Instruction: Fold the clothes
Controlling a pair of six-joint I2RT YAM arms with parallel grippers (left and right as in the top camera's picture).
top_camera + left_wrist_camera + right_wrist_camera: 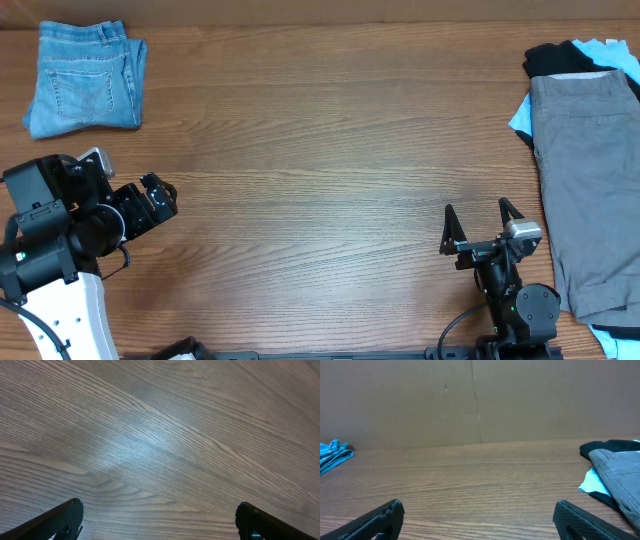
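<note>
The light-blue denim jeans (pixel 85 78) lie folded into a compact stack at the table's far left corner, a back pocket facing up. Their edge shows at the far left of the right wrist view (pixel 332 454). My left gripper (pixel 165 197) hovers at the left side, well in front of the jeans, open over bare wood (pixel 159 507). My right gripper (pixel 476 208) stands open near the front edge, right of centre, pointing toward the back wall (pixel 479 506). Neither gripper holds anything.
A pile of other garments lies along the right edge: grey shorts (pixel 590 190) on top, black cloth (pixel 555 58) and pale-blue cloth (pixel 605 47) beneath. The grey shorts (pixel 620 467) sit just right of my right gripper. A brown wall (pixel 480 400) closes the far side.
</note>
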